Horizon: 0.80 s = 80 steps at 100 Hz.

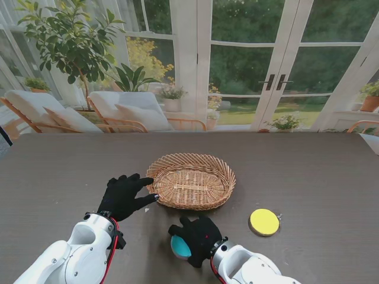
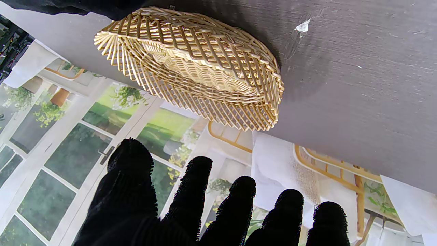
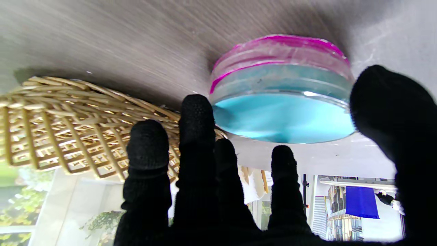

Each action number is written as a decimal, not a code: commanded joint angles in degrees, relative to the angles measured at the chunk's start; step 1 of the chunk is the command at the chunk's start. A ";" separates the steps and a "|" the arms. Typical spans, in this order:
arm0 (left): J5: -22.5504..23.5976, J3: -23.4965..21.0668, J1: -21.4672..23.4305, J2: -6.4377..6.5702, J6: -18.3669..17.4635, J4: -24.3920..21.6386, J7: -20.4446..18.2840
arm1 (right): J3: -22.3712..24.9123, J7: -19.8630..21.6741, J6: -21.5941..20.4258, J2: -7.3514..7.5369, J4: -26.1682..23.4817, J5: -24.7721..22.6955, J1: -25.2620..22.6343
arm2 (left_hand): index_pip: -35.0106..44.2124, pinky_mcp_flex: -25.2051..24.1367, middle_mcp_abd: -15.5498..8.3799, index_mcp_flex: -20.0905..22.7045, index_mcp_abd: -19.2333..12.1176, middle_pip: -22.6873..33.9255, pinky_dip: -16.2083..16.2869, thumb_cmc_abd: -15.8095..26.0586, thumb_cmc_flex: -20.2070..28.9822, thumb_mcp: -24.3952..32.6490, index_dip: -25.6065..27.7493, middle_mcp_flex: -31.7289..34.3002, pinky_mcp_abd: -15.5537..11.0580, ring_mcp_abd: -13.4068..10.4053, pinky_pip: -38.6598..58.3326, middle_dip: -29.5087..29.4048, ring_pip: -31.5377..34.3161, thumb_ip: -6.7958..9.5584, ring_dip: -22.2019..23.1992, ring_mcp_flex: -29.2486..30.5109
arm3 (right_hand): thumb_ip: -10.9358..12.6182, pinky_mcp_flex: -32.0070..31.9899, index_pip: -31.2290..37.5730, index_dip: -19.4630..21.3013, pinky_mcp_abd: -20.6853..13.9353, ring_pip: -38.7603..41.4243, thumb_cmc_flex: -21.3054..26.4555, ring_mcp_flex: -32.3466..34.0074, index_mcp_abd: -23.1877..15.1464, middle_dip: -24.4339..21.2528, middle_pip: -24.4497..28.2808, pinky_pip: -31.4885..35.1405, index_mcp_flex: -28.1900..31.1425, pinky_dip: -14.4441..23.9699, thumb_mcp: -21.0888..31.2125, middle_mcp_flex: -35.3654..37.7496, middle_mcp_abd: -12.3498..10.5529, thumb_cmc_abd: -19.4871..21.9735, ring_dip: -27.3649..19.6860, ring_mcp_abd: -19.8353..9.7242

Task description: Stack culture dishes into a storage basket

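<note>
Right hand (image 1: 198, 238) spread, ungripped, over blue-topped, pink-rimmed clear culture dishes (image 3: 281, 102) on the dark bench (image 1: 320, 177); left hand (image 1: 123, 195) spread beside empty oval wicker basket (image 1: 190, 181). Next: grasp and lift.

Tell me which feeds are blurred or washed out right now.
Stand view: sharp and evenly lit, bright windows behind the wicker basket. Left wrist view: crisp weave, soft shadow on the table. Right wrist view: table streaked with blur, the blue dish stacked on a pink-rimmed dish soft, right hand a dark silhouette.
</note>
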 commanded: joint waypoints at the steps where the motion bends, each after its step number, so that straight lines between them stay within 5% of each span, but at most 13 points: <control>1: -0.21 -0.09 0.10 -0.05 0.06 -0.13 -1.16 | 0.95 0.82 -0.71 0.08 -0.94 -0.22 -1.39 | 0.07 -1.01 0.50 0.17 -0.25 -0.03 0.77 3.41 0.83 -0.38 0.14 1.01 -1.08 0.47 -1.23 0.65 0.60 1.87 0.54 1.27 | -0.02 1.41 -1.65 -1.24 -0.31 -0.73 -2.72 -1.87 0.96 -0.77 -0.63 -0.60 -2.34 -0.67 2.69 -2.90 0.40 0.21 -0.38 1.60; 36: -0.52 -0.05 -0.10 -0.03 0.02 0.07 -1.38 | 8.06 1.04 -4.06 -0.01 -5.39 -0.82 -7.12 | 0.10 -1.03 0.56 0.26 -0.31 -0.03 0.77 3.39 0.94 -0.35 0.18 1.02 -1.04 0.61 -1.24 0.65 0.63 1.88 0.57 1.34 | 0.46 -0.51 -1.85 -0.48 2.82 -12.61 -5.00 -3.86 1.78 -3.10 -3.22 -4.14 -2.12 -0.70 -0.71 -2.66 -0.97 5.16 -4.82 6.83; 57: -0.69 -0.08 -0.13 -0.04 -0.18 0.19 -1.30 | 14.96 1.84 -5.54 -0.54 -10.08 0.60 -11.94 | 0.06 -1.03 0.33 0.17 -0.46 -0.03 0.78 3.44 0.85 -0.40 0.17 1.03 -1.05 0.45 -1.23 0.65 0.64 1.87 0.58 1.37 | 2.16 -7.60 -2.06 -2.22 9.21 -28.66 -5.95 -7.28 1.45 -5.29 -5.88 -21.76 0.89 -8.80 -6.23 0.56 -1.71 13.43 -12.77 9.65; 80: -0.94 -0.14 -0.04 -0.06 -0.31 0.23 -1.24 | 21.71 2.90 -4.88 -1.35 -11.68 4.07 -13.28 | 0.06 -1.02 0.39 0.19 -0.46 -0.01 0.77 3.44 0.93 -0.36 0.16 1.13 -1.03 0.46 -1.23 0.66 0.63 1.88 0.57 1.36 | 3.14 -11.16 -5.61 -5.42 8.18 -35.17 -5.42 -9.26 1.67 -8.96 -11.64 -26.66 5.06 -11.53 -9.10 3.87 -1.46 16.68 -15.71 10.10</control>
